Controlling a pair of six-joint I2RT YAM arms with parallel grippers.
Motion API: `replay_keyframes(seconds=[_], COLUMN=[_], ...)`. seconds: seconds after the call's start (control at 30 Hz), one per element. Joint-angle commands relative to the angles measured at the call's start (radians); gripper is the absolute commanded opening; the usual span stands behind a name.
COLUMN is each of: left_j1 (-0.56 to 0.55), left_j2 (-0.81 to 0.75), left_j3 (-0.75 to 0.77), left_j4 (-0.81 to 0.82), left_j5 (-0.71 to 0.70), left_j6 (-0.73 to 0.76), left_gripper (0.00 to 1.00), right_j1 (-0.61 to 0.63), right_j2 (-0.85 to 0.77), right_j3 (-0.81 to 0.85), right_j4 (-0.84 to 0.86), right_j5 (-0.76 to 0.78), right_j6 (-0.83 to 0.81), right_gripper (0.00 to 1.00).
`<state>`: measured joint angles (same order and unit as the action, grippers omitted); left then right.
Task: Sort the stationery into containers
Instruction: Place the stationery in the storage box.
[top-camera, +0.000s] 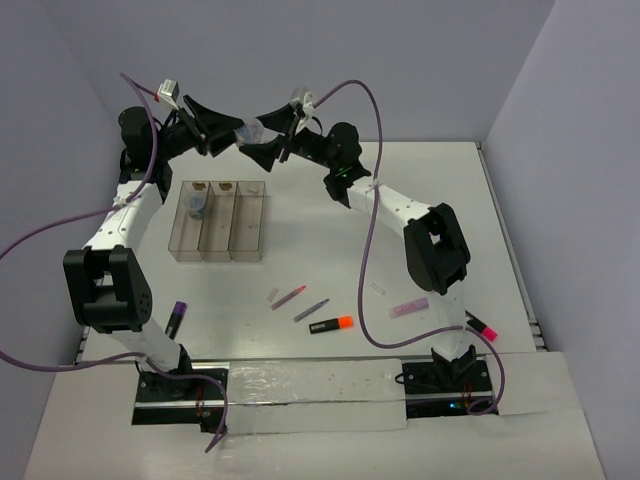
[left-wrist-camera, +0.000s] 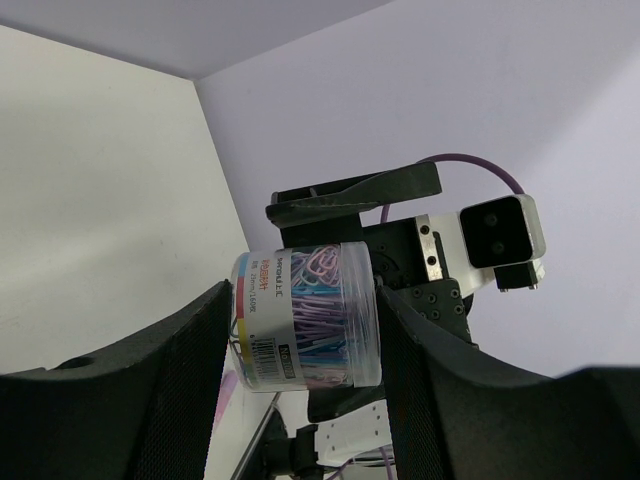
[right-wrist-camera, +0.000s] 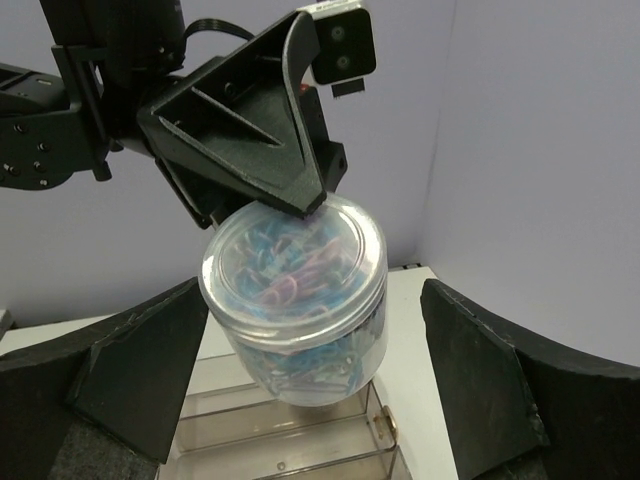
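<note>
Near: purple highlighter (top-camera: 177, 318) at L, orange-black highlighter (top-camera: 333, 324) mid, pink-black highlighter (top-camera: 482, 326) at R. Beyond: two pens (top-camera: 288, 297), pale pink bar (top-camera: 408, 308). Clear tray (top-camera: 222, 250) far L on table. Farthest, in air: L gripper (left-wrist-camera: 305, 345) clamped on paper-clip jar (right-wrist-camera: 295, 290). R gripper (right-wrist-camera: 310, 360) fingers wide apart either side, not touching.

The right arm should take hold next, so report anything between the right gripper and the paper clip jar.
Nothing visible. The left gripper holds the paper clip jar aloft, and the right gripper's open fingers stand either side of it with only air between.
</note>
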<state>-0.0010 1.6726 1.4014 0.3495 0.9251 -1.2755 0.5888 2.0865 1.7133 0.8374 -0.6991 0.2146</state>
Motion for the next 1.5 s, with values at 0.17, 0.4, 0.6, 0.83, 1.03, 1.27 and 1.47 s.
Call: replay_keyframes(seconds=[0.17, 0.4, 0.6, 0.83, 1.03, 1.27, 1.47], left_j1=[-0.001, -0.001, -0.001, -0.002, -0.003, -0.001, -0.001], left_j2=[-0.002, 0.004, 0.004, 0.003, 0.031, 0.063, 0.074], left_j3=[0.071, 0.07, 0.064, 0.044, 0.058, 0.218, 0.44], left_j4=[0.056, 0.057, 0.059, 0.026, -0.018, -0.26, -0.507], left_j5=[0.023, 0.024, 0.026, 0.041, 0.087, 0.064, 0.056], left_j6=[-0.02, -0.024, -0.025, -0.001, 0.065, 0.434, 0.849], left_gripper=[0.0, 0.0, 0.0, 0.0, 0.24, 0.78, 0.96], right_j1=[0.009, 0.011, 0.011, 0.011, 0.011, 0.008, 0.004], right_j2=[0.0, 0.015, 0.017, 0.01, -0.034, -0.1, -0.125], right_j3=[-0.031, -0.005, -0.004, -0.005, -0.056, -0.15, -0.196], right_j4=[0.063, 0.068, 0.068, 0.068, 0.064, 0.037, 0.008], right_j5=[0.021, 0.023, 0.012, 0.004, 0.015, 0.017, 0.022], right_j6=[-0.002, 0.008, 0.0, 0.001, -0.028, -0.076, -0.097], right_gripper=[0.94, 0.86, 0.78, 0.19, 0.0, 0.0, 0.0])
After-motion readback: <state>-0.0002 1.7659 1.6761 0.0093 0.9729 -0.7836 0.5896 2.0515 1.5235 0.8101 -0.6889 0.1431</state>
